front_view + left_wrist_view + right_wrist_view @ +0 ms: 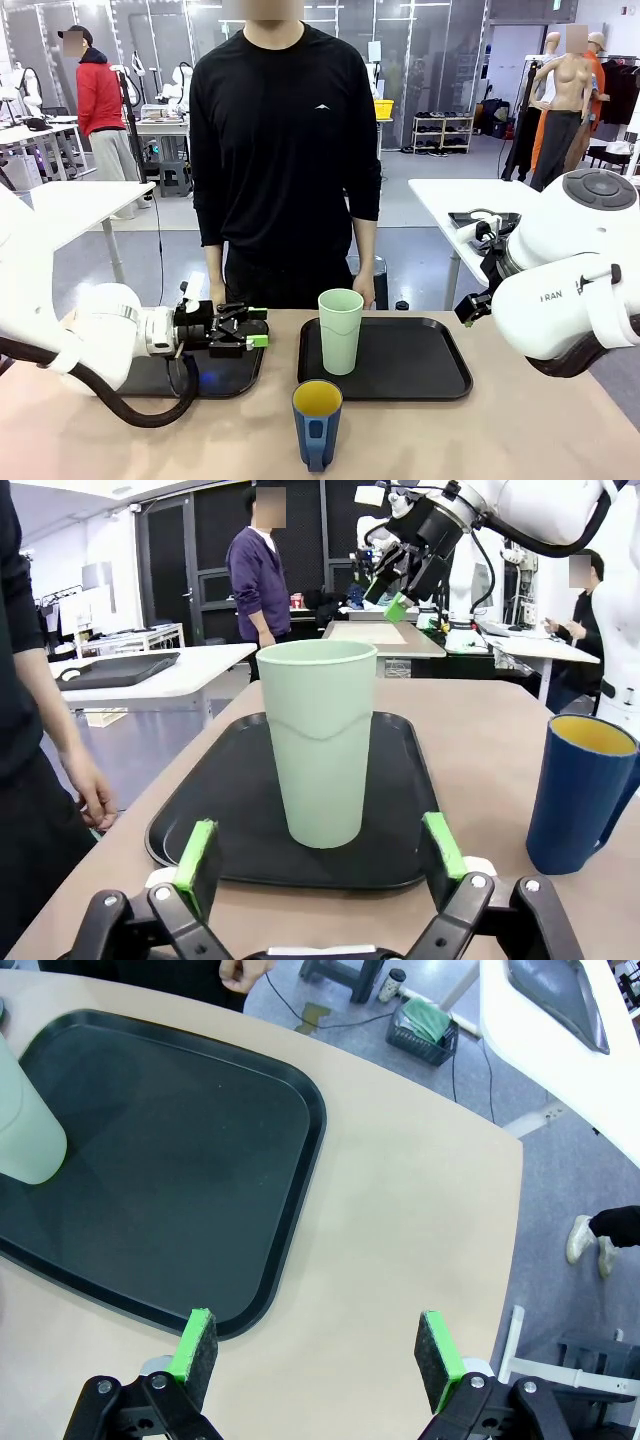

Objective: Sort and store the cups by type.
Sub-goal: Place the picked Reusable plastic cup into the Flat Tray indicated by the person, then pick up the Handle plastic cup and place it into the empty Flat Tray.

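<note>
Tumbler (341, 330) stood on tray (420, 365), frame centre; mug (317, 423) below it on table (500, 430). Left gripper (258, 331), jaws apart, sat left of tumbler; right gripper (315, 1345) likewise spread wide.

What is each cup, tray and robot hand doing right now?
mint-green tumbler: upright on the right tray, not held.
blue mug: upright on the bare table, not held.
left gripper: open, empty, pointing at the tumbler.
right gripper: open, empty, over the table beside the right tray.
right tray: flat, carrying the tumbler.
left tray: flat, partly hidden by the left arm.
</note>
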Robot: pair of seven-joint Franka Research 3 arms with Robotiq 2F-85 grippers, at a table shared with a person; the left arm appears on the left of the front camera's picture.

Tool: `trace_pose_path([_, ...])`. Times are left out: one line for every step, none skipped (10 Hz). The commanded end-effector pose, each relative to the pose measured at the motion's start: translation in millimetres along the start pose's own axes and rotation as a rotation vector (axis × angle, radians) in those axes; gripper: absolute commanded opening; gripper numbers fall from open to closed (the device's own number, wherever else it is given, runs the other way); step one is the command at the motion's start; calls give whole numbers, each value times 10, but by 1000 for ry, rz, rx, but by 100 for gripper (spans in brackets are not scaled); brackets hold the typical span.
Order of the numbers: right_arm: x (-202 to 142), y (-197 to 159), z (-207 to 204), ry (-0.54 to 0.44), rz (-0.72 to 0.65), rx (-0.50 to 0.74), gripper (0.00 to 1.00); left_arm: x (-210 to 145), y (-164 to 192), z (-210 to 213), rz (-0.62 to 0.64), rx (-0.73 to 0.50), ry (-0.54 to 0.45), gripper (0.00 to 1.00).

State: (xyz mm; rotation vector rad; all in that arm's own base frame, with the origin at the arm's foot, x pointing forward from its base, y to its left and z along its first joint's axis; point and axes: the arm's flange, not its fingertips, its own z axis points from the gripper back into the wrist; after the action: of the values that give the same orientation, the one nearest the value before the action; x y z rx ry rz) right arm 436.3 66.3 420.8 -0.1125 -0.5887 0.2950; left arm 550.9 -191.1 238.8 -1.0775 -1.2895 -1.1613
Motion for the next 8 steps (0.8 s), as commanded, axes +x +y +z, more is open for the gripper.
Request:
trace_pose_path([-8,7,-4,0,6,-2,100,0,20,-27,-2,-5,3,100])
trace_pose_path([-8,7,-4,0,6,-2,100,0,20,-27,-2,-5,3,100])
trace_pose_path([-8,7,-4,0,6,-2,100,0,20,-27,-2,-5,3,100])
trace_pose_path([-8,7,-4,0,6,-2,100,0,20,-27,-2,-5,3,100])
trace_pose_path([-8,7,-4,0,6,-2,100,0,20,-27,-2,-5,3,100])
trace_pose_path([-8,7,-4,0,6,-2,100,0,20,-27,-2,-5,3,100])
trace_pose_path([-8,7,-4,0,6,-2,100,0,20,-27,-2,-5,3,100])
trace_pose_path([-8,7,-4,0,6,-2,100,0,20,-27,-2,-5,3,100])
